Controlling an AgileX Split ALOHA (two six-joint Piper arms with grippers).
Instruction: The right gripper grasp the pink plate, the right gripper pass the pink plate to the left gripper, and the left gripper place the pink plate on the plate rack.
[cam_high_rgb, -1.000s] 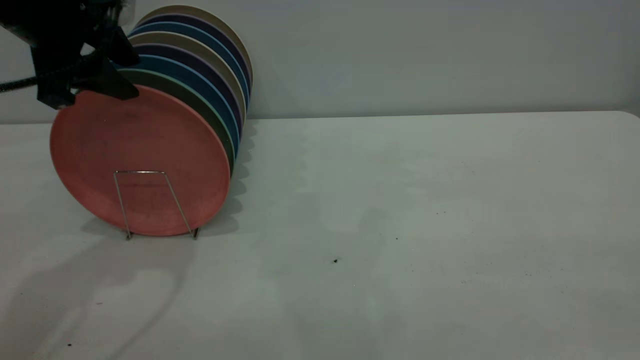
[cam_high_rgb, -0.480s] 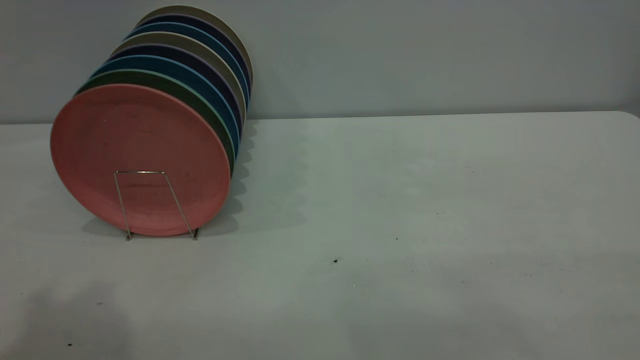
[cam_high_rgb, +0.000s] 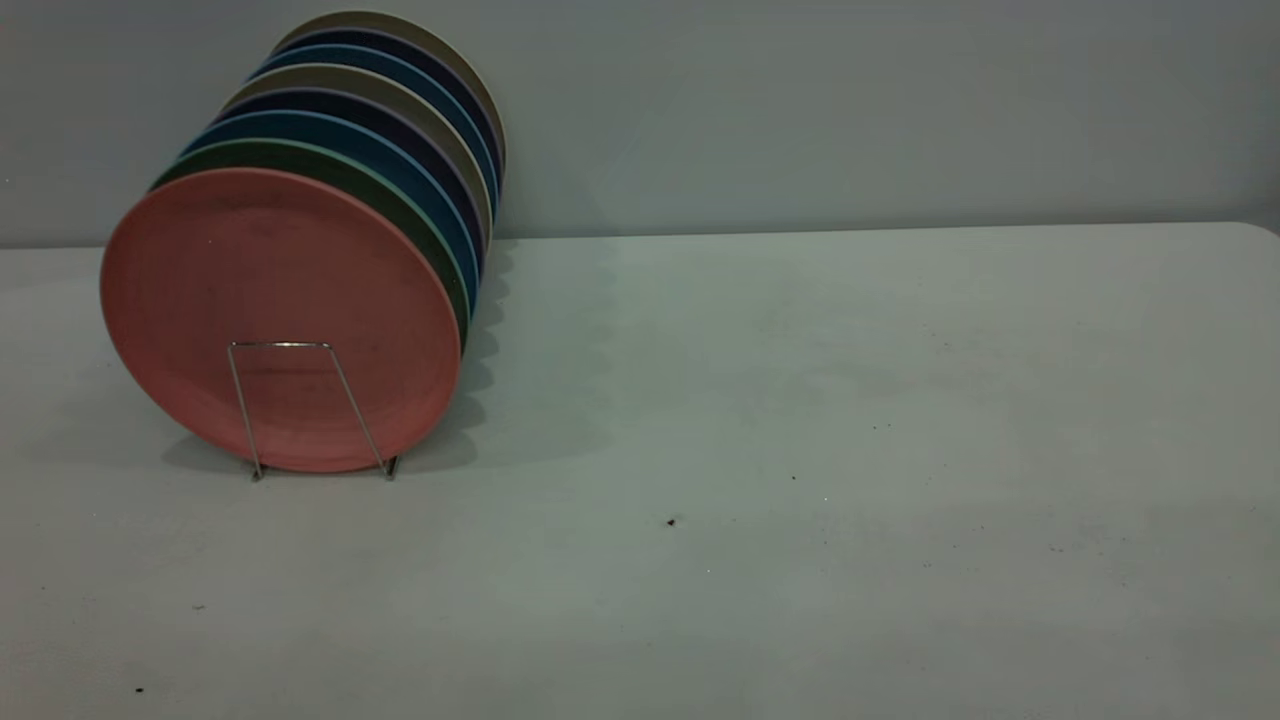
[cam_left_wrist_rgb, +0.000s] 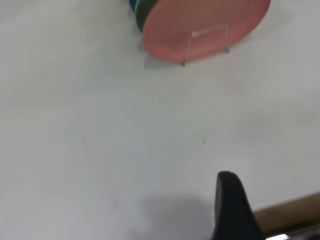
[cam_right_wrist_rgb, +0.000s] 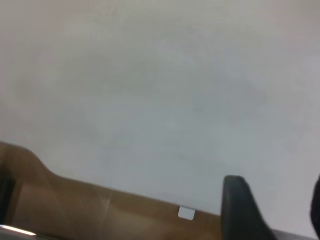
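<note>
The pink plate (cam_high_rgb: 270, 300) stands on edge at the front of the plate rack (cam_high_rgb: 280, 344), leaning on the row of plates behind it, with the front wire loop across its lower face. Neither gripper shows in the exterior view. In the left wrist view the pink plate (cam_left_wrist_rgb: 200, 20) and the rack (cam_left_wrist_rgb: 210, 30) are far off. My left gripper (cam_left_wrist_rgb: 277, 195) is near the table's edge; one black jaw shows with a wide empty gap beside it. My right gripper (cam_right_wrist_rgb: 277, 185) is open and empty over bare table near its edge.
Behind the pink plate stand a green plate (cam_high_rgb: 400, 215), blue plates (cam_high_rgb: 425, 170) and several more, dark and beige, in the same rack at the table's far left. The grey table (cam_high_rgb: 800, 450) stretches to the right. Brown floor (cam_right_wrist_rgb: 100, 215) shows beyond the table's edge.
One second ago my left gripper was at the pink plate's upper left rim. It has let go and drawn back out of the exterior view. The plate stays in the rack.
</note>
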